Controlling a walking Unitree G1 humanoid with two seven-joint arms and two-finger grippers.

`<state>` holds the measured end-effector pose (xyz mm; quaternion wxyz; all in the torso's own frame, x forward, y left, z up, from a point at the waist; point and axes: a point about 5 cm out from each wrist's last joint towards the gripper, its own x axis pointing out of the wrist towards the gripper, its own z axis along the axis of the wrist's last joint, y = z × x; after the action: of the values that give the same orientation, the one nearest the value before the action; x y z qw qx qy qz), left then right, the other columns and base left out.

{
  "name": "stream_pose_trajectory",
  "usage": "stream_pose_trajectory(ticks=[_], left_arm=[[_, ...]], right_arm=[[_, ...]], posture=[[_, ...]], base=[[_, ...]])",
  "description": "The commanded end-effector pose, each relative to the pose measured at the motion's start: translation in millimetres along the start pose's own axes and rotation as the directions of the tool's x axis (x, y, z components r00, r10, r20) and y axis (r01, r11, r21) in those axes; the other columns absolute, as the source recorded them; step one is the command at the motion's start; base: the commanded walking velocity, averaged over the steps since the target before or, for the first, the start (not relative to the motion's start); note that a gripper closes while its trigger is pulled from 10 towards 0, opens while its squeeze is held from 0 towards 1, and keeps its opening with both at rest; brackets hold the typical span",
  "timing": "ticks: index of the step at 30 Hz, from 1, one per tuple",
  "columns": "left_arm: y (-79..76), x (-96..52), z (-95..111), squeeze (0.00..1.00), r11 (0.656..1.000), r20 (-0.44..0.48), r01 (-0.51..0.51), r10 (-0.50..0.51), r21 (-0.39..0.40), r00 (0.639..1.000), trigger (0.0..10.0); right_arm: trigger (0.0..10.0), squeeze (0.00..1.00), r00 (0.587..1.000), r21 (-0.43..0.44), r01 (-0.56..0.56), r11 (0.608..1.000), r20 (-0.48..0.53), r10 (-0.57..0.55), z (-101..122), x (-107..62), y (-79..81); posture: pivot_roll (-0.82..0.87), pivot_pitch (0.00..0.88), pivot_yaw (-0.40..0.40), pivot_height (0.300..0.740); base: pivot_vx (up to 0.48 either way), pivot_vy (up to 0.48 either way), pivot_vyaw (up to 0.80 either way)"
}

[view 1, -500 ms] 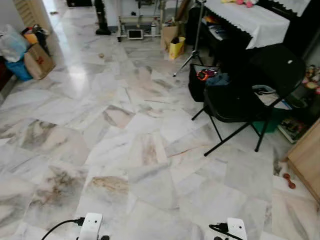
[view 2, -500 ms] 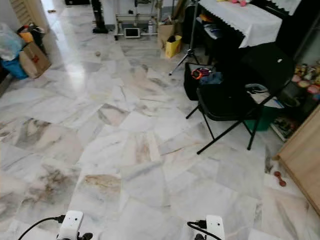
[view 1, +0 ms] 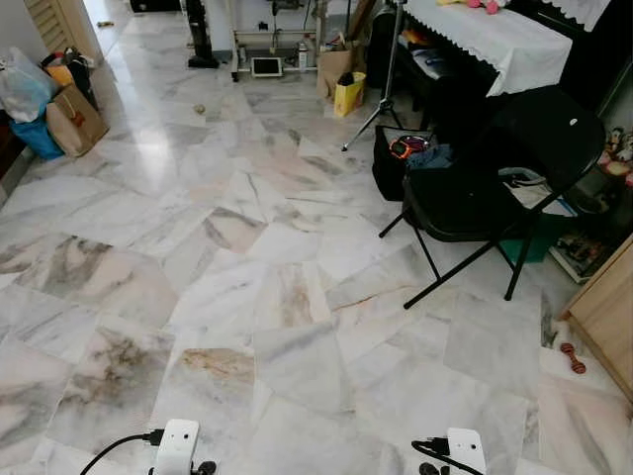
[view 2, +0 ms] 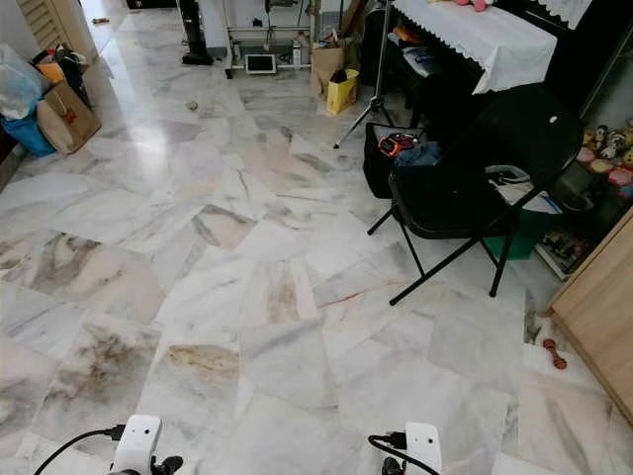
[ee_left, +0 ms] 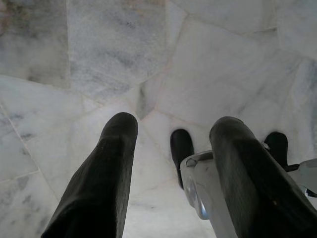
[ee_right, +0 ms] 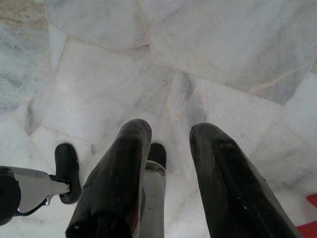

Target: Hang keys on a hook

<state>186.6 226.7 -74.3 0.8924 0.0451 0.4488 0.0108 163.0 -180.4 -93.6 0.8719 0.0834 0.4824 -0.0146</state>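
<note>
**With both tools empty, find the keys first**

While both arms hang low over the marble floor [view 1: 247, 297], the left tool [ee_left: 173, 148] has its two black fingers spread apart with nothing between them, and the right tool [ee_right: 171, 148] stands parted and empty likewise. Beyond them lies open floor, then a black folding chair [view 1: 475, 188] with a dark bag [view 1: 401, 158] just beside it, and a piano under a white cloth [view 1: 495, 40] behind. I can make out neither keys nor a hook. The step in hand looks like searching: walk steadily, keep the arms tucked, steer wide of the chair legs and tripod [view 1: 381, 99], and scan surfaces and walls.
</note>
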Motion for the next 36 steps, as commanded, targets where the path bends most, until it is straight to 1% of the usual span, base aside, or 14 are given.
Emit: stream_pose_trajectory(ticks=[1,3,5,9,12,18,20,21,25,26,28,29,31,36], left_arm=[[-0.5,0.4,2.8,0.00,1.000,0.011,0.003,-0.003,-0.007,1.000,10.0],[-0.4,0.4,2.1,0.00,1.000,0.006,0.003,-0.003,-0.003,1.000,10.0],[-1.9,0.4,0.2,0.00,1.000,-0.012,0.020,-0.020,0.007,1.000,10.0],[-3.1,0.3,-0.8,0.00,1.000,-0.010,0.024,-0.024,0.008,1.000,10.0],[-1.9,0.0,-2.1,0.00,0.999,-0.018,0.009,-0.009,0.035,1.000,10.0],[-3.4,0.0,-2.2,0.00,0.999,-0.012,0.020,-0.020,0.031,1.000,10.0],[-3.1,0.0,-2.1,0.00,0.999,-0.016,0.018,-0.017,0.046,1.000,10.0],[-2.3,0.1,-2.6,0.00,0.996,-0.031,0.015,-0.012,0.085,0.999,10.0],[-0.8,-0.1,-3.6,0.00,0.993,-0.039,0.003,0.001,0.114,0.999,10.0],[-1.2,-0.2,-4.4,0.00,0.988,-0.046,0.010,-0.003,0.153,0.999,10.0],[-1.6,-0.3,-4.8,0.00,0.982,-0.049,0.017,-0.008,0.186,0.999,10.0],[-1.2,-0.5,-5.3,0.00,0.989,-0.042,0.007,-0.001,0.149,0.999,10.0],[-0.6,-0.7,-6.0,0.00,0.993,-0.039,-0.005,0.010,0.114,0.999,10.0],[-2.0,-0.6,-6.6,0.00,0.993,-0.045,0.008,-0.003,0.119,0.999,10.0]], right_arm=[[10.0,0.00,1.000,0.026,0.008,1.000,0.001,-0.008,-0.9,-0.4,-1.7],[10.0,0.00,1.000,0.025,0.005,1.000,-0.006,-0.005,-1.9,-0.5,-1.7],[10.0,0.00,1.000,0.012,-0.005,1.000,-0.015,0.005,-2.9,-0.7,-1.7],[10.0,0.00,1.000,0.010,-0.004,1.000,-0.017,0.004,-3.8,-1.2,-3.4],[10.0,0.00,1.000,0.005,-0.016,1.000,-0.021,0.016,-4.2,-1.4,-3.6],[10.0,0.00,1.000,-0.001,-0.013,1.000,-0.021,0.013,-1.9,-1.4,-6.0],[10.0,0.00,1.000,0.000,-0.012,1.000,-0.021,0.012,-1.0,-1.3,-6.2],[10.0,0.00,1.000,0.002,-0.013,1.000,-0.020,0.013,-0.1,-1.1,-5.8],[10.0,0.00,1.000,0.005,-0.023,1.000,-0.019,0.023,1.1,-0.1,-1.9],[10.0,0.00,0.999,0.005,-0.024,1.000,-0.021,0.024,0.7,0.2,0.1],[10.0,0.00,0.999,0.003,-0.025,1.000,-0.023,0.025,0.2,0.4,1.4],[10.0,0.00,0.999,0.003,-0.026,1.000,-0.024,0.026,-0.4,0.5,2.3],[10.0,0.00,0.999,0.003,-0.026,1.000,-0.025,0.026,-1.1,0.5,2.7],[10.0,0.00,0.999,0.002,-0.026,1.000,-0.031,0.026,-4.3,-0.3,1.5]], posture=[[0.05,0.000,-0.036,0.740],[0.05,0.000,-0.036,0.740],[0.05,0.000,-0.039,0.740],[0.06,0.000,-0.042,0.740],[0.05,0.000,-0.041,0.740],[0.05,0.000,-0.041,0.740],[0.06,0.000,-0.041,0.740],[0.05,0.000,-0.041,0.740],[0.05,0.000,-0.042,0.740],[0.05,0.000,-0.042,0.740],[0.05,0.000,-0.042,0.740],[0.05,0.000,-0.041,0.740],[0.05,0.000,-0.043,0.740],[0.05,0.000,-0.046,0.740]], base=[[0.000,0.000,0.00],[0.000,0.000,0.00],[0.000,0.000,-0.79],[0.000,0.000,-0.79],[0.000,0.000,-0.78],[0.000,0.000,-0.77],[0.000,0.000,-0.77],[0.000,0.000,-0.77],[0.000,-0.060,-0.77],[0.000,-0.480,-0.77],[0.000,-0.480,-0.77],[0.000,-0.480,-0.77],[0.000,-0.240,-0.77],[0.000,0.000,-0.77]])
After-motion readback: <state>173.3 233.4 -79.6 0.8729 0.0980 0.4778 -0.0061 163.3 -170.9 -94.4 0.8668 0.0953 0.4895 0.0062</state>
